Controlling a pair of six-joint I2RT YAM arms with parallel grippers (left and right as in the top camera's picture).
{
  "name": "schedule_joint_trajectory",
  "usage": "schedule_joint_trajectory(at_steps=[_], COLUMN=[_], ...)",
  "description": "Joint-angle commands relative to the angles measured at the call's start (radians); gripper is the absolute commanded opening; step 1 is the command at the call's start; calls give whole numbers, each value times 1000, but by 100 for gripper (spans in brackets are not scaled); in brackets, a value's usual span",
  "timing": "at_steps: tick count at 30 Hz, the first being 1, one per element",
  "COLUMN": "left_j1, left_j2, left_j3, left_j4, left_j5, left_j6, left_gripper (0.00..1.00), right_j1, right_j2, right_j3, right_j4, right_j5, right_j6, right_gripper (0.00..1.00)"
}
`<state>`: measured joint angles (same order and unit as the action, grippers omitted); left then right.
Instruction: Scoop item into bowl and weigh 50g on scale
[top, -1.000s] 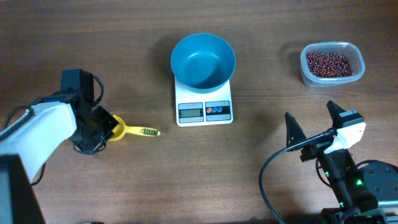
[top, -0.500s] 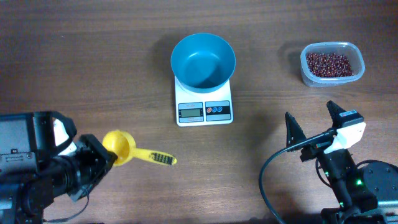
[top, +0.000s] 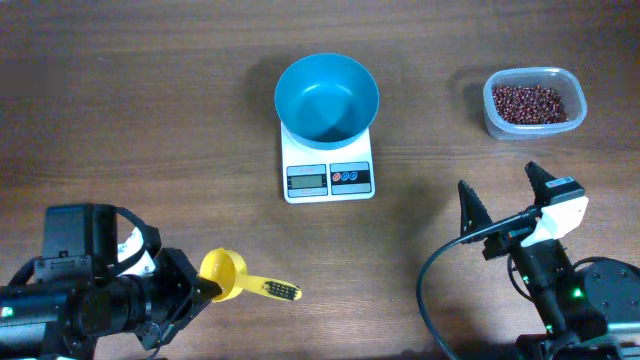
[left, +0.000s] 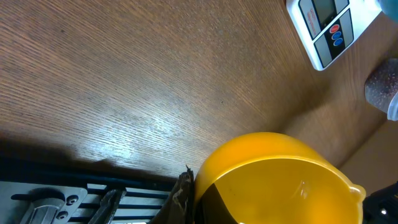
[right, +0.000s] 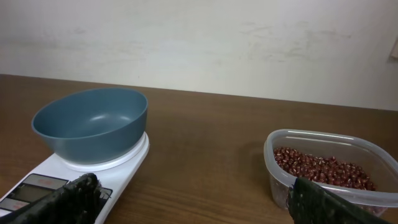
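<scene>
While the left gripper (top: 195, 290) clamps the yellow scoop (top: 222, 272) and the right gripper (top: 497, 178) stands spread, the bowl (top: 326, 95) holds no beans (top: 532, 103) yet

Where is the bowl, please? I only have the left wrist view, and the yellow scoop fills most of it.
Observer: The bowl sits on the scale, with nothing inside it.
Operator: Thank you. Where are the beans?
Observer: The beans lie in a clear tub to the right of the scale, apart from it.
Operator: Is the other arm busy?
Observer: No. The right arm is near the table's front edge, below the tub, and its jaws stand open with nothing between them.
</scene>
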<state>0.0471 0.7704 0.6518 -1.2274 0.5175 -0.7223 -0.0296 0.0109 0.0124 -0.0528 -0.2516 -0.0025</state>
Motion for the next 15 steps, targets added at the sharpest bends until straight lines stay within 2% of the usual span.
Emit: schedule_joint_trajectory(at_steps=[1, 2, 3, 5, 8, 10, 12, 15], left_j1=[1, 1, 1, 1, 1, 1, 1, 1], left_j2=[0, 0, 0, 0, 0, 0, 0, 0], left_j3=[-6, -6, -6, -6, -6, -6, -6, -6], left_j4=[-1, -1, -1, -1, 0, 0, 0, -1], left_j5=[19, 31, 57, 68, 142, 143, 150, 151], left_j6=[19, 19, 19, 19, 19, 10, -28, -48], left_gripper=[0, 0, 0, 0, 0, 0, 0, 0], right_j1=[12, 12, 12, 12, 12, 12, 12, 11], right_j2=[-7, -7, -5, -5, -5, -5, -5, -5], right_j3=[-7, -7, -7, -7, -7, -7, -7, -7], right_j4=[-3, -3, 1, 8, 7, 7, 7, 3], right_j5=[-29, -42, -96, -264, -568, -683, -706, -674], right_j6=[162, 369, 517, 702, 1107, 1368, 1478, 1477], right_gripper=[99, 99, 99, 99, 99, 99, 98, 99])
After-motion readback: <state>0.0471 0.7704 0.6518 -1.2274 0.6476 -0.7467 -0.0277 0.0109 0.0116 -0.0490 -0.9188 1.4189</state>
